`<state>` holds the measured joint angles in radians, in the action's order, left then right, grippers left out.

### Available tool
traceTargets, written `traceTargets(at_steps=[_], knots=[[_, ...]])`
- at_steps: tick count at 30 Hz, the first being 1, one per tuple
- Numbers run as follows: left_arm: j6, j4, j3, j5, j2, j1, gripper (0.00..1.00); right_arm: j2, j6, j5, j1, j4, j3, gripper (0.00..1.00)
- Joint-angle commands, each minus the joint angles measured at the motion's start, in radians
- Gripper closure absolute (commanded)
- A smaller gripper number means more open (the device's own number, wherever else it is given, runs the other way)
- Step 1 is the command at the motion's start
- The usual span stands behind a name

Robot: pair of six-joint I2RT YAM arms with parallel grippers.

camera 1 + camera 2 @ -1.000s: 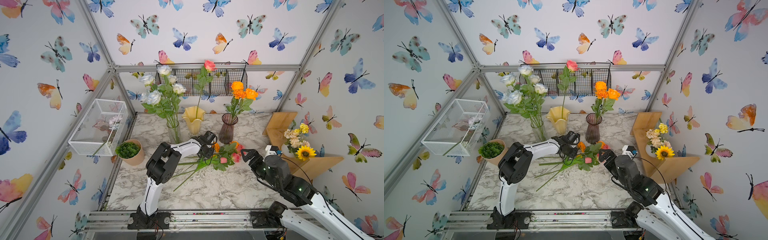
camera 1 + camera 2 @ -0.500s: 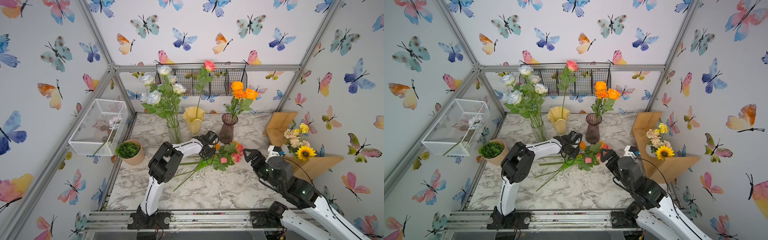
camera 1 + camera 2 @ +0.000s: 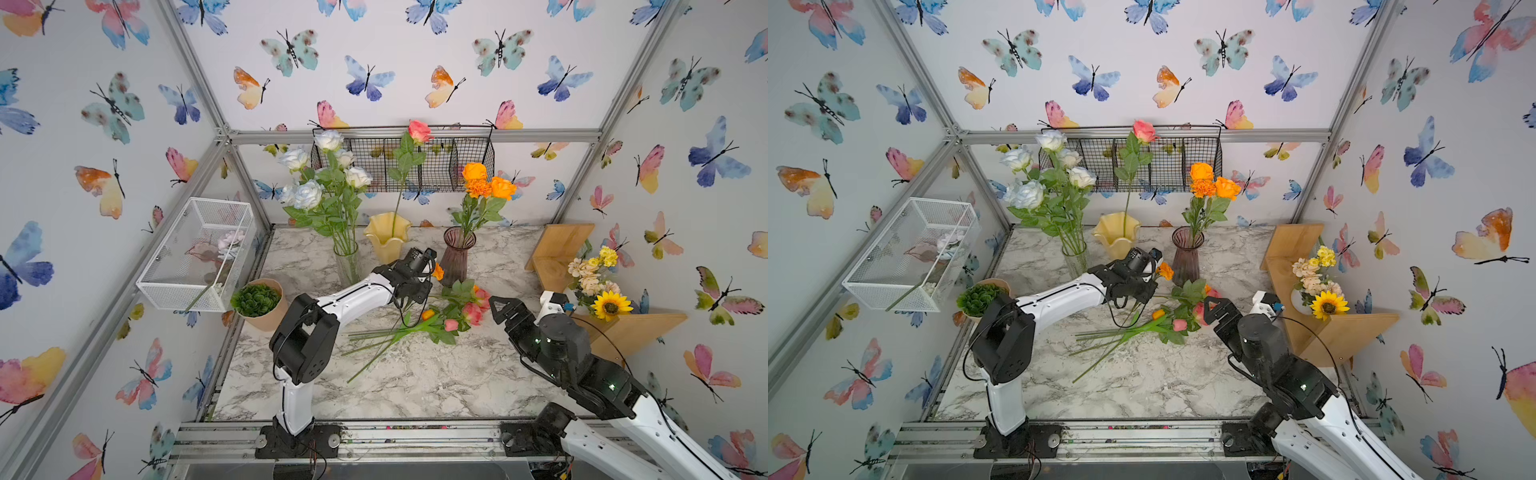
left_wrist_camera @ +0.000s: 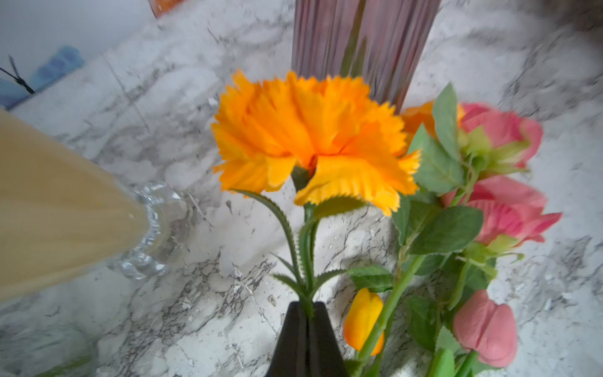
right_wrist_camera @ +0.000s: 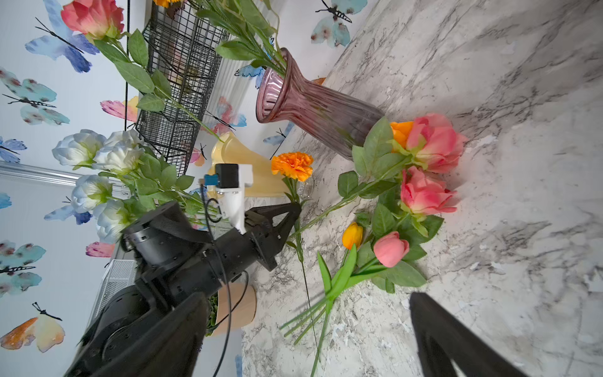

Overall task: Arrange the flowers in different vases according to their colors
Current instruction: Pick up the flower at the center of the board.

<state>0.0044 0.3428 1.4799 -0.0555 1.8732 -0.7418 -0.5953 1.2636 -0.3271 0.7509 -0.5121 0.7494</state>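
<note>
My left gripper [image 4: 306, 308] is shut on the green stem of an orange marigold [image 4: 313, 133], whose bloom stands off the table beside the purple vase [image 3: 457, 257]. That vase holds orange flowers [image 3: 486, 183]. White roses [image 3: 316, 174] fill the clear glass vase [image 3: 347, 262], and one pink rose [image 3: 419, 131] stands in the yellow vase [image 3: 387, 237]. Loose on the marble lie pink roses [image 3: 471, 311], a pink tulip bud [image 3: 451, 325] and an orange tulip [image 3: 427, 314]. My right gripper [image 3: 505, 305] hangs open just right of this pile, holding nothing.
A tan pot with a succulent [image 3: 257, 301] sits at the left table edge under a white wire basket [image 3: 195, 253]. A black wire basket [image 3: 436, 158] hangs on the back wall. A wooden shelf [image 3: 623, 328] with a sunflower bouquet [image 3: 598, 286] fills the right side.
The left gripper has closed on the marigold's stem and the bloom has risen a little off the pile. The right arm has barely shifted and stays open.
</note>
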Motion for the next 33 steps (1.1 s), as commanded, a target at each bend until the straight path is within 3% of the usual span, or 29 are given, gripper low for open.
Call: traceTargets(at_steps=[1,16,24,33], knots=[[0.025,-0.038,0.017,-0.028,-0.070,-0.007,1.00,0.025,-0.038,-0.055,-0.004,0.008,0.023,0.00],[0.030,-0.121,0.056,-0.057,-0.198,-0.008,1.00,0.080,-0.074,-0.087,-0.004,0.015,0.007,0.00],[0.019,-0.307,-0.022,-0.063,-0.322,-0.008,1.00,0.083,-0.086,-0.078,-0.004,0.060,-0.025,0.00],[0.058,-0.296,0.055,-0.122,-0.339,-0.004,1.00,0.029,-0.052,-0.034,-0.004,0.118,-0.059,0.00]])
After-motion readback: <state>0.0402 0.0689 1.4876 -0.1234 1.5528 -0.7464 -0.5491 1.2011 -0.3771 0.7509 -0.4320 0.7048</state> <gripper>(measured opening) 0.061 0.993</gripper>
